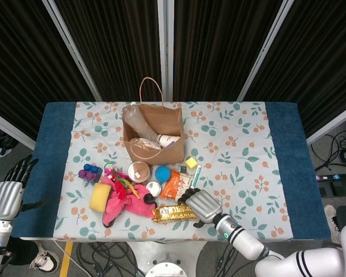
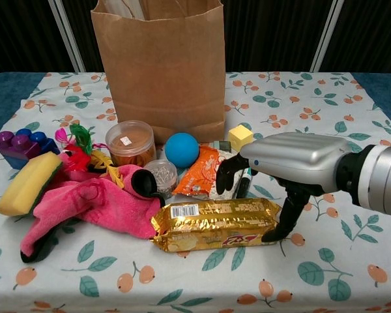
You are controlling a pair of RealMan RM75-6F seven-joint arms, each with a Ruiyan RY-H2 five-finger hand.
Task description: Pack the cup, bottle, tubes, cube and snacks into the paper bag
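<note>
Now the right hand [image 2: 283,171] hangs over the gold snack pack [image 2: 215,224].
Its fingers are spread, holding nothing; left hand [image 1: 7,193], lower left, is spread beside the bench [image 1: 282,144].

This looks like a robotics lab or test cell: a table under a blue cloth with a floral-printed sheet [image 1: 242,144] stands before black pleated curtains [image 1: 219,40] hung between grey metal frame bars [image 1: 166,46], with loose black cables [image 1: 340,156] on the grey floor.
</note>
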